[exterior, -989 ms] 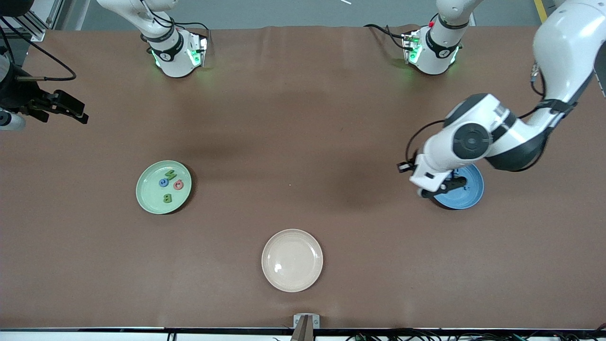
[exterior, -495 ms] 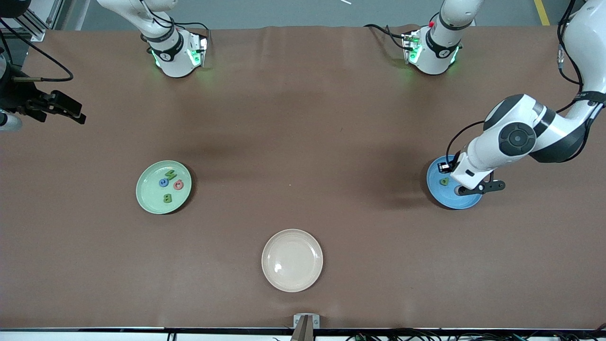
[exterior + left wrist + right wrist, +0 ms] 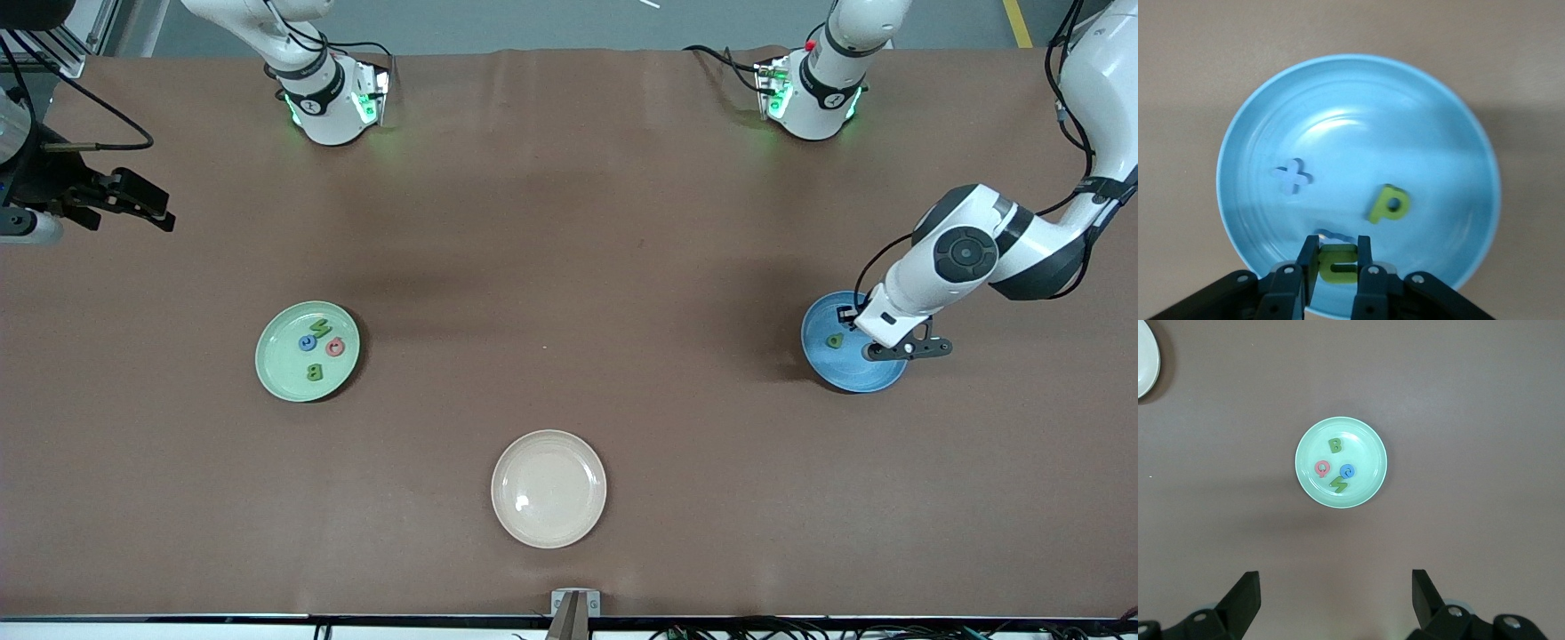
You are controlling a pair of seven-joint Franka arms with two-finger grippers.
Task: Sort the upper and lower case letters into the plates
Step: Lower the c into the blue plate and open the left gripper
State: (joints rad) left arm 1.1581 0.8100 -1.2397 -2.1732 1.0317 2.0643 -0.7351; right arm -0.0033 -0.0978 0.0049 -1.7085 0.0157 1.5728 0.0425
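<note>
My left gripper (image 3: 1338, 259) is shut on a small green letter (image 3: 1338, 263), low over the blue plate (image 3: 1358, 100), near its rim. On that plate lie a blue cross-shaped letter (image 3: 1293, 177), a green "p" (image 3: 1388, 203) and a pale blue letter (image 3: 1331, 234), half hidden by my fingers. In the front view the blue plate (image 3: 840, 373) sits toward the left arm's end, with my left gripper (image 3: 882, 353) over it. The mint green plate (image 3: 280, 360) holds several letters, among them a green "B" (image 3: 315, 372). My right gripper (image 3: 133, 203) is open and empty, high over the table; it waits.
A cream-beige plate (image 3: 548, 488) with nothing on it lies nearest the front camera, midway between the two arms. The right wrist view looks down on the mint plate (image 3: 1365, 440) and catches the cream plate's rim (image 3: 1145, 360).
My left arm has swung toward its own end of the table, across the blue plate, uncovering the green "p". My right gripper has shifted slightly.
</note>
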